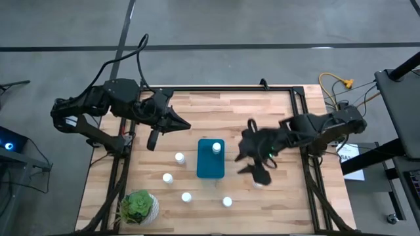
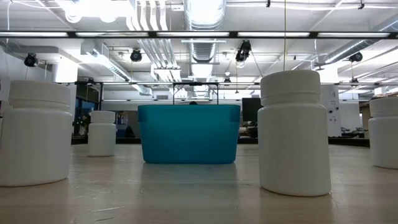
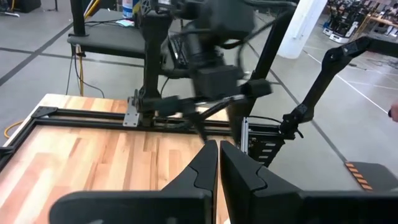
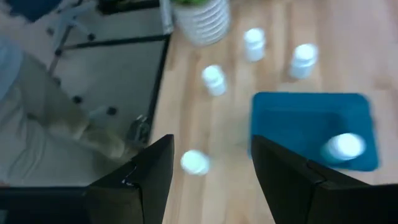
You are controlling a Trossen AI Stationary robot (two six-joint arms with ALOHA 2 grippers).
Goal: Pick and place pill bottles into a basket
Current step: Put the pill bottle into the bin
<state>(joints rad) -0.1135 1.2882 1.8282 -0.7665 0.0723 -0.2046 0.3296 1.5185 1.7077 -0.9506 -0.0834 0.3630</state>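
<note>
The teal basket (image 1: 209, 167) stands mid-table and shows in the low view (image 2: 189, 134) and the right wrist view (image 4: 298, 121). One white pill bottle (image 1: 216, 148) stands inside it (image 4: 345, 146). Three bottles (image 1: 179, 157) (image 1: 167, 177) (image 1: 186, 196) stand on the table to its left, and another (image 1: 227, 202) stands near the front edge. A further bottle (image 1: 258, 184) peeks out under my right gripper (image 1: 252, 165), which is open above the table right of the basket. My left gripper (image 1: 187, 124) is shut and empty at the far left (image 3: 217, 152).
A white pot with a green plant (image 1: 139, 206) stands at the near left corner. A black frame (image 1: 230, 90) runs along the table's far edge. A person's legs (image 4: 43, 112) show beside the table in the right wrist view.
</note>
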